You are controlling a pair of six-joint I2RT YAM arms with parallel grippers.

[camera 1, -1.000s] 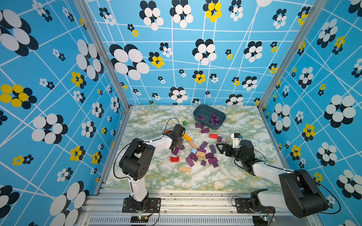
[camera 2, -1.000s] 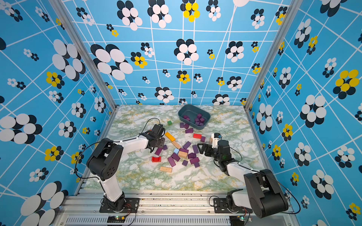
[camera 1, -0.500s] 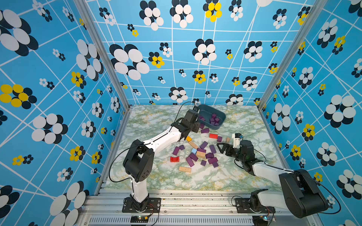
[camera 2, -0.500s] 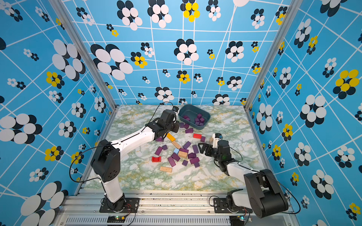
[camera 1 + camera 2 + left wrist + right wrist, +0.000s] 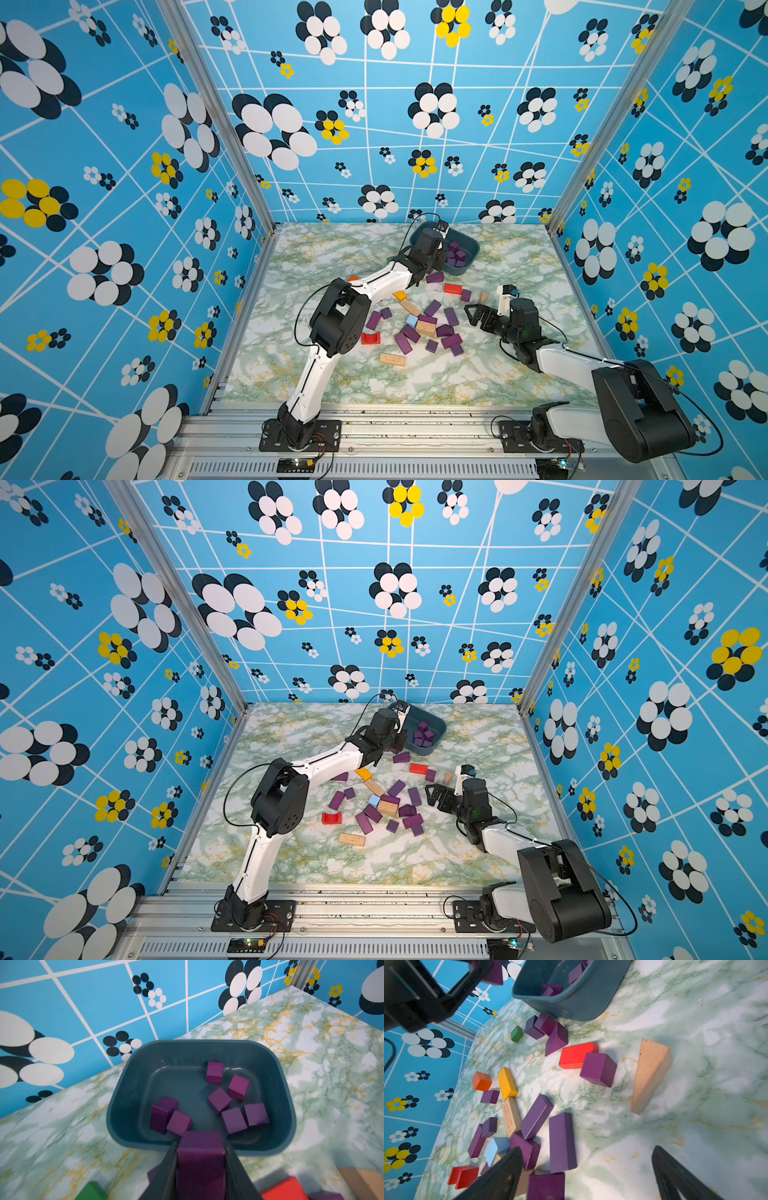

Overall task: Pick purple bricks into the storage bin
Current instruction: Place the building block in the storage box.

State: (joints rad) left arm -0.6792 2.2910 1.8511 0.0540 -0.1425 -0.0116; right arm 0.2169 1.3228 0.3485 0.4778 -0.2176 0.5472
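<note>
The left fingers (image 5: 166, 1169) are closed on 1 purple brick (image 5: 200, 1159) at the near rim of the storage bin (image 5: 459, 270), which in a top view lies at 3 o'clock from them and holds 7 bricks, while the right fingers (image 5: 500, 1178) hang spread open and empty above bare worktop just right of the pile.

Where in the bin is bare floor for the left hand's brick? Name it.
In the storage bin, floor is bare between its far wall and the brick pair, and the strip between pair and five-brick cluster. Crowded: that cluster's side.
</note>
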